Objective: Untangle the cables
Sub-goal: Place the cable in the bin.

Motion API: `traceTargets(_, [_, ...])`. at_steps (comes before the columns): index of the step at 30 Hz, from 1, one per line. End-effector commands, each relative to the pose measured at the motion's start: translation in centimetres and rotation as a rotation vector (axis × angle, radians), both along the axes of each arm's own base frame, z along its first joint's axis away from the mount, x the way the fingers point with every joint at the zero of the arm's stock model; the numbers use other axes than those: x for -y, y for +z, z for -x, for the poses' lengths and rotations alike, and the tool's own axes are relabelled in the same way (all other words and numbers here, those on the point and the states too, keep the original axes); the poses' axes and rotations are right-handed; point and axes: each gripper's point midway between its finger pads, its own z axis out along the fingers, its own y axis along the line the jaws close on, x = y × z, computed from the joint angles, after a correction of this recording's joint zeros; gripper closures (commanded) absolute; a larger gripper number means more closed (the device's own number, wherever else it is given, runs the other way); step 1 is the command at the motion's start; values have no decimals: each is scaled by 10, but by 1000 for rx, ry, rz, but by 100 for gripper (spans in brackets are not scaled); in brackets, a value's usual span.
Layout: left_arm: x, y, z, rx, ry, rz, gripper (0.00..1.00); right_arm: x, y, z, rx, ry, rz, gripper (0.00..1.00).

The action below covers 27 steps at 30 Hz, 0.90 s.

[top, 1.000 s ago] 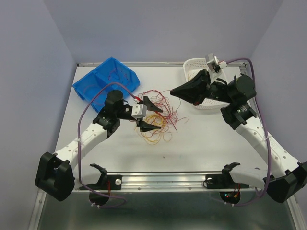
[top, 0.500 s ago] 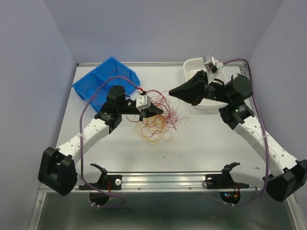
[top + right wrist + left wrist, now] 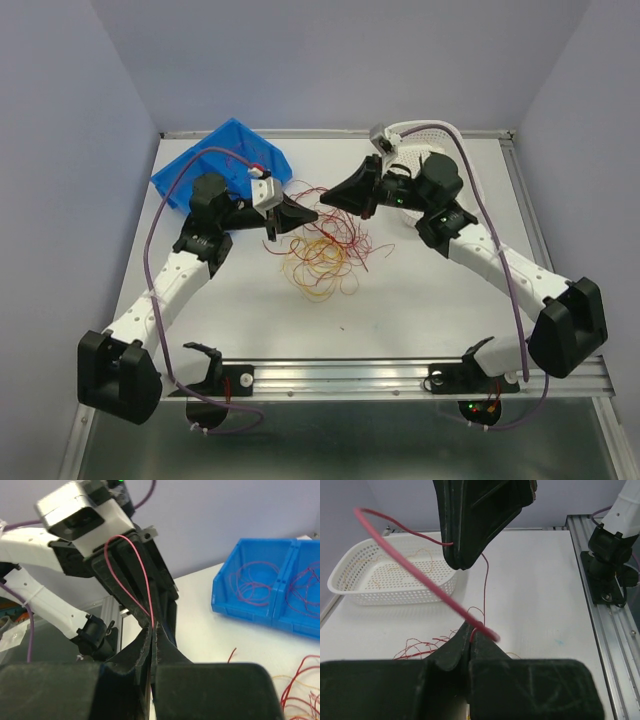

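Above the cables (image 3: pixel 322 258) heaped on the table (image 3: pixel 450 300), the left gripper (image 3: pixel 305 213) had just snapped its jaws onto a red strand (image 3: pixel 420 573). The right gripper (image 3: pixel 342 197), jaws clamped on it too, had swung in close. Pulling apart looked next.

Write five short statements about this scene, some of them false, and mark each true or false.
1. The left tool and the right tool are each shut on a red strand. True.
2. The blue bin holds red loops. True.
3. The white basket touches the blue bin. False: they stand apart, at opposite far corners.
4. The tangled pile lies in the blue bin. False: it lies on the table, between the arms.
5. The two tools are at opposite table edges. False: they are close together over the middle.
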Motion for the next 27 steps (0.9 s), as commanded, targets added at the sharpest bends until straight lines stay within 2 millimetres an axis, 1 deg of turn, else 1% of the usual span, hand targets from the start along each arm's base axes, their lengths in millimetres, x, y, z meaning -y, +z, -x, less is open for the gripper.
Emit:
traceTargets(1, [3, 17, 6, 9, -65, 28, 87, -7, 28, 14, 188, 9, -94, 99])
traceTargets(3, [5, 15, 5, -6, -77, 26, 80, -11, 26, 16, 211, 8, -100, 99])
traceTargets(4, [5, 15, 5, -14, -80, 27, 72, -14, 23, 20, 220, 18, -104, 99])
traceTargets(6, [5, 15, 5, -19, -83, 27, 66, -17, 22, 23, 240, 27, -111, 99])
traceTargets(7, [5, 15, 6, -17, -84, 30, 61, -19, 25, 27, 259, 36, -126, 99])
traceTargets(8, [5, 16, 6, -16, -84, 31, 59, -20, 25, 29, 269, 43, -134, 99])
traceTargets(9, [5, 17, 6, -15, -85, 33, 54, -22, 23, 33, 281, 53, -145, 100])
traceTargets(10, [5, 17, 7, -15, -87, 34, 51, -23, 23, 34, 286, 57, -152, 99])
traceTargets(13, [5, 20, 13, -6, -110, 39, 48, -28, 20, 36, 295, 69, -162, 100])
traceTargets(18, [4, 18, 20, -5, -137, 37, 40, -33, 19, 32, 292, 72, -166, 100])
traceTargets(23, [5, 14, 29, -13, -193, 30, 36, -37, 18, 31, 297, 81, -171, 100])
traceTargets(26, [7, 12, 31, -13, -201, 29, 36, -38, 18, 32, 296, 86, -177, 100])
traceTargets(27, [7, 11, 29, -18, -197, 29, 40, -38, 17, 33, 286, 96, -180, 99])
